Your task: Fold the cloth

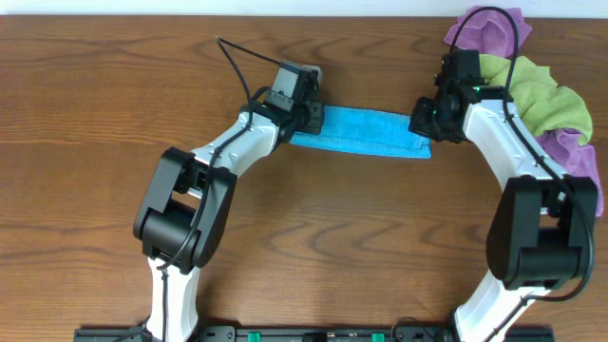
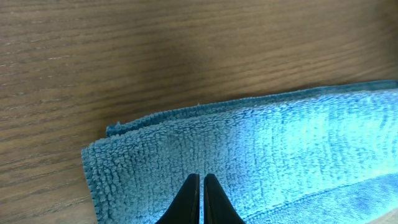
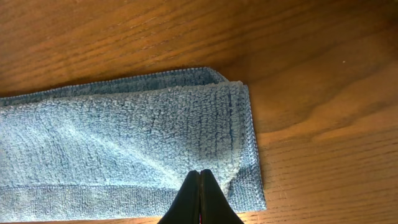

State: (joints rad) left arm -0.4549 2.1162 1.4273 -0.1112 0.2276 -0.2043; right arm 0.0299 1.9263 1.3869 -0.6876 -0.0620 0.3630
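The sky-blue cloth [image 1: 366, 133] lies folded into a long narrow strip on the wooden table, stretched between my two grippers. My left gripper [image 1: 312, 119] is over the strip's left end. In the left wrist view its fingers [image 2: 202, 176] are shut, with their tips over the terry surface [image 2: 280, 143] a little in from the left hem. My right gripper [image 1: 423, 119] is over the right end. Its fingers [image 3: 199, 172] are pressed together above the folded corner of the cloth [image 3: 124, 137]. I see no cloth between either pair of jaws.
A lime-green cloth [image 1: 541, 95] is piled at the back right, right behind my right arm. Purple cloths [image 1: 489, 28] lie beside it. Bare wooden table [image 1: 361, 237] lies in front of the strip.
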